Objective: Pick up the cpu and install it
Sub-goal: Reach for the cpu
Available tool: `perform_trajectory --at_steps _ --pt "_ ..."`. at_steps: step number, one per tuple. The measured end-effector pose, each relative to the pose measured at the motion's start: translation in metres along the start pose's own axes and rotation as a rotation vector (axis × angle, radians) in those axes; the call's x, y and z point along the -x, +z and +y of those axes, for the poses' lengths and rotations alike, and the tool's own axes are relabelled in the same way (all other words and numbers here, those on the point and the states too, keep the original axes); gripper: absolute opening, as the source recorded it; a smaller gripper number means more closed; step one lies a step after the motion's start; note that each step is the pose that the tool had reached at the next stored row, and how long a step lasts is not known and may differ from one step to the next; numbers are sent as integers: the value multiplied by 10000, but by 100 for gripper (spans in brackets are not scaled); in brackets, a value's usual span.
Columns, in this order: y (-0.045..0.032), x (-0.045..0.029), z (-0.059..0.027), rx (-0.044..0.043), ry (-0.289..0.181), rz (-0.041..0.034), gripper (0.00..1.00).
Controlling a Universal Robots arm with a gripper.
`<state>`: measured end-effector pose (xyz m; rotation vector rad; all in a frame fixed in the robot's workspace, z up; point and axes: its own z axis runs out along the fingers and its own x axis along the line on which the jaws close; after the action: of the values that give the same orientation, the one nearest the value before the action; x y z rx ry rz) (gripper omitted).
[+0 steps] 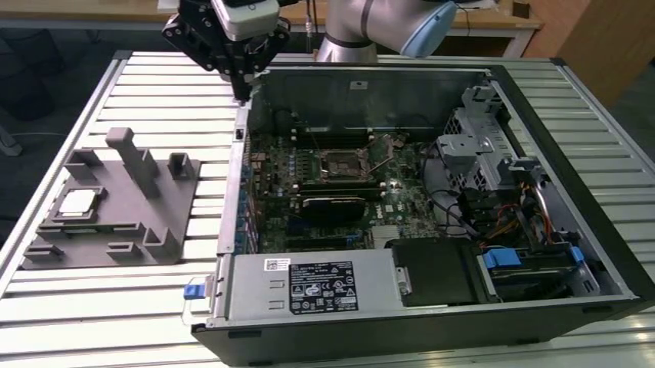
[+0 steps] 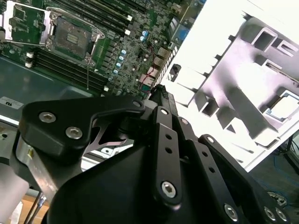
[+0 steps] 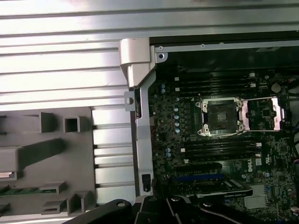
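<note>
The cpu (image 1: 79, 202), a small silvery square, lies in a pocket of the grey tray (image 1: 113, 230) at the exterior view's left; the second wrist view has the cpu (image 2: 286, 106) in the same tray (image 2: 243, 93). My gripper (image 1: 242, 93) hangs above the far left corner of the open computer case, well apart from the cpu. Its black fingers (image 2: 161, 100) meet at a point with nothing between them. The motherboard's socket (image 1: 341, 162) stands open and bare, with its metal frame folded back, and the socket (image 3: 219, 116) also shows in both wrist views (image 2: 70, 35).
The black computer case (image 1: 573, 115) lies open on a slatted metal table (image 1: 103, 299). Inside are a power supply (image 1: 307, 285), a drive cage (image 1: 481, 153), cables and memory slots (image 3: 215, 151). Upright posts (image 1: 128, 157) rise from the tray.
</note>
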<state>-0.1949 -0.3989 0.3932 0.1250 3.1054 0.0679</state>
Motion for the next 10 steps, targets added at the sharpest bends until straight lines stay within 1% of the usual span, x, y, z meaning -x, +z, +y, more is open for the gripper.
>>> perform_trajectory --at_steps 10 --pt "-5 -124 -10 0 0 -7 11"
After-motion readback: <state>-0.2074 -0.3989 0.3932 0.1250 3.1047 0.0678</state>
